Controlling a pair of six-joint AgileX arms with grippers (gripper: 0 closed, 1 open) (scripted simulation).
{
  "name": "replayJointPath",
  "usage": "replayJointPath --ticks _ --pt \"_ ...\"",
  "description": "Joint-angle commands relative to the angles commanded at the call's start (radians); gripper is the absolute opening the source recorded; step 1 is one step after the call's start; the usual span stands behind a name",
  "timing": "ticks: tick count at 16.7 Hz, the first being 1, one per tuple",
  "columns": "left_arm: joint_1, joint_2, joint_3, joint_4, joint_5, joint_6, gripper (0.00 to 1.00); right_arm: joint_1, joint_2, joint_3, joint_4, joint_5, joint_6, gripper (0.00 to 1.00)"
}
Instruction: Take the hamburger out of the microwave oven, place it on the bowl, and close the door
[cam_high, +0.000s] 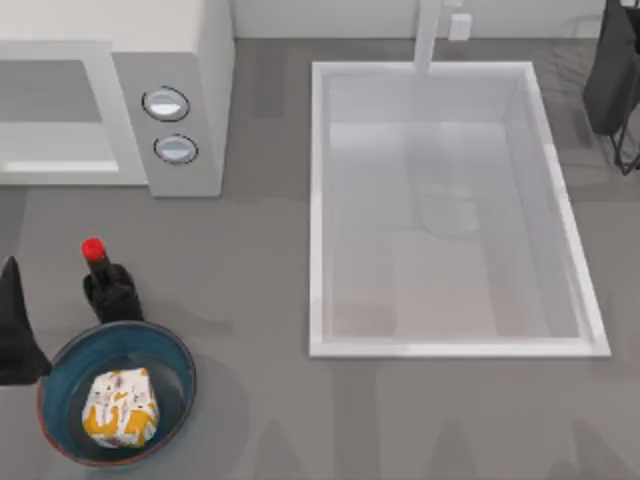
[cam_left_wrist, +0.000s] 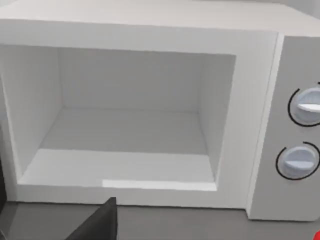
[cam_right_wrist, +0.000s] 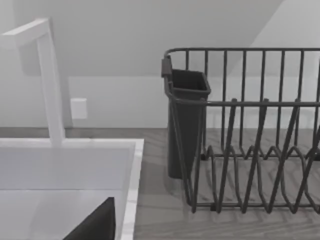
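Hamburger lies inside bowl at tabletop front left. Left gripper sits at the bowl's left rim, clear of the parcel; jaw state cannot be told. Microwave oven cavity stands open. Wrapper print unreadable

The microwave oven is placed in the upper left of the top view, with its two knobs set one above the other on the panel at its right end. The sink basin is found right of centre, filling much of the frame, with the faucet at its upper edge. The bowl is set in the lower left corner, and the hamburger is held inside it. A bottle is stood just above the bowl, touching its rim. A dish rack is located at the upper right edge. In the left wrist view, the oven cavity is presented open.
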Motion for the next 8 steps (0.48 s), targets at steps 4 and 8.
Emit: replayJointPath --ticks 4,8 --pt "0.031 -0.024 -0.010 0.025 0.002 0.046 1.00 0.000 0.000 0.000 0.000 0.000 0.000 1.00" --pt "0.031 -0.024 -0.010 0.025 0.002 0.046 0.92 0.000 0.000 0.000 0.000 0.000 0.000 1.00"
